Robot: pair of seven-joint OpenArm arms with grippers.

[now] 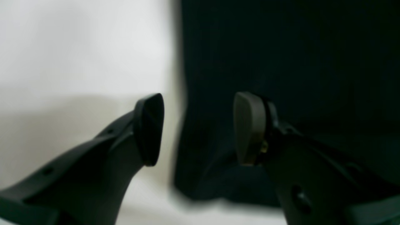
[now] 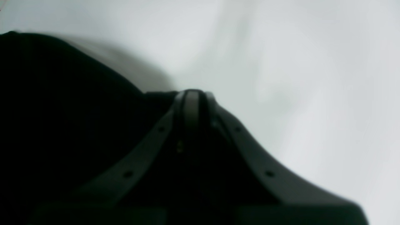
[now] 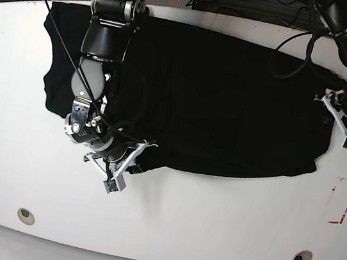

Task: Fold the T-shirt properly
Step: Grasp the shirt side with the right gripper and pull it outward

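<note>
Base view, item one: the T-shirt (image 3: 217,97), plain black, spread flat across the upper half of the white table (image 3: 212,219), reaching from about 9 o'clock to 3 o'clock of the frame. Any print is not visible; folds and seams are lost in the uniform black. Its upper left part is covered by the right arm's links.

Item two: right gripper (image 3: 136,158), at about 7 o'clock of the garment, on the lower hem. Right wrist view is blurred, but the two jaws stand pressed together at their tips (image 2: 191,103), with black cloth (image 2: 62,109) bunched right against them on one side; whether fabric is actually pinched between them cannot be made out.

Item three: left gripper (image 3: 344,109), at 3 o'clock of the garment, at its right edge. Left wrist view, also soft in focus, shows the fingers (image 1: 149,128) well apart, nothing between them, the cloth's edge (image 1: 281,56) lying below the gap and one finger over bare table.

Open room: broad bare white surface from 4 to 8 o'clock below the hem; narrower strips at 9 and 3 o'clock. Red marking (image 3: 341,200) near the right rim at 4 o'clock; two round holes (image 3: 26,216) near the lower rim
</note>
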